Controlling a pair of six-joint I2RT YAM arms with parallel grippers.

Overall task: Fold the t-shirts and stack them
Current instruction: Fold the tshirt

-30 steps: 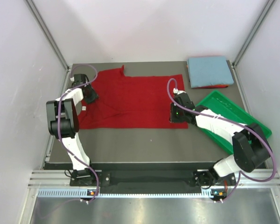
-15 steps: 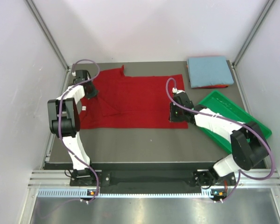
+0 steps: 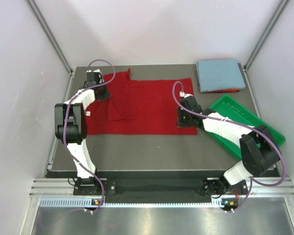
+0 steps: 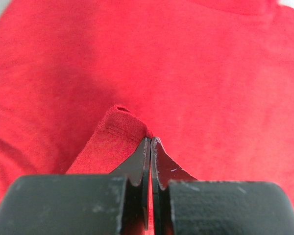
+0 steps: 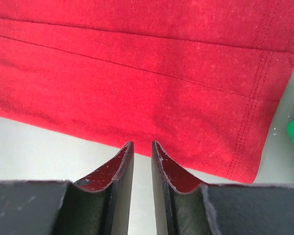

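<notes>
The left fingers (image 4: 138,166) are pressed together on a raised fold of the red t-shirt (image 3: 142,105), at its far left part near the sleeve (a pinch like that suggests the cloth is meant to be lifted over for a fold). The right fingers (image 5: 120,166) stand a little apart at the shirt's near right hem. Grey worktop (image 3: 137,152) shows between them and nothing is visibly clamped, so they are probably placed to take that corner. The shirt lies spread across the middle of the worktop. At the far right corner a folded light blue t-shirt (image 3: 220,74) rests on another red shirt (image 3: 218,90), a stack already begun. The green tray (image 3: 240,111) beside it shows nothing inside, though the right arm crosses part of it.
</notes>
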